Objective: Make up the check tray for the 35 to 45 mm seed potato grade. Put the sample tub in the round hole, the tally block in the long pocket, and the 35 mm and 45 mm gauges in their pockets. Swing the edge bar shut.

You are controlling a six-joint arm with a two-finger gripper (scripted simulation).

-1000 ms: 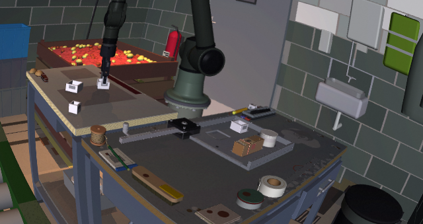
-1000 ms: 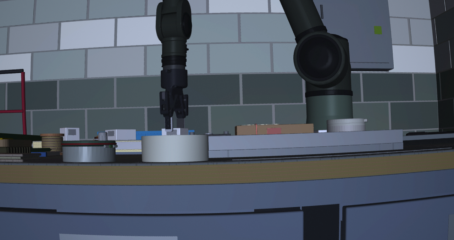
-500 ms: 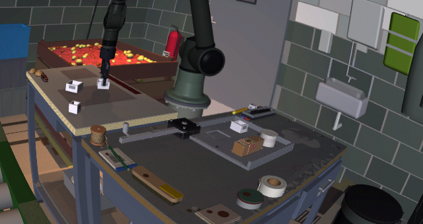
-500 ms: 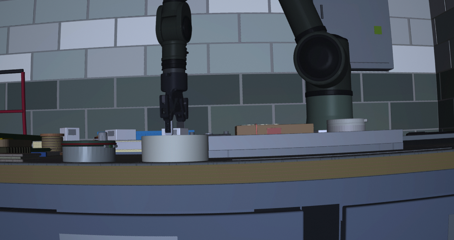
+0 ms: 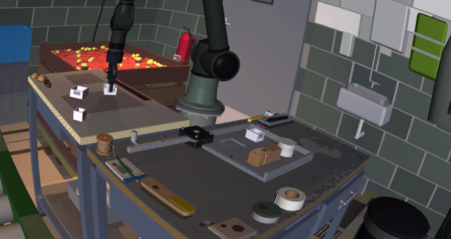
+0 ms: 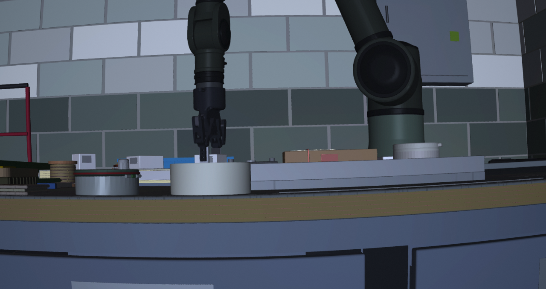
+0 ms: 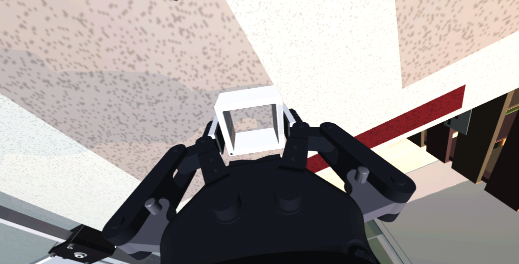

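A white square gauge (image 5: 110, 89) (image 7: 249, 124) stands on the raised side table, with my gripper (image 5: 111, 86) (image 7: 250, 128) lowered over it, the fingers on either side of it and closing; I cannot tell whether they grip it. Two more white gauges (image 5: 79, 92) (image 5: 79, 114) stand to its left on the same table. On the main bench the grey check tray (image 5: 259, 151) holds another white gauge (image 5: 255, 134), the brown tally block (image 5: 264, 155) and the white sample tub (image 5: 286, 147). The edge bar (image 5: 158, 143) lies swung out to the tray's left.
Behind the side table a wooden crate (image 5: 105, 61) holds red and yellow potatoes. On the bench front lie tape rolls (image 5: 290, 198) (image 5: 266, 211), a brush (image 5: 167, 197) and a twine spool (image 5: 104, 143). The robot base (image 5: 202, 91) stands between the tables.
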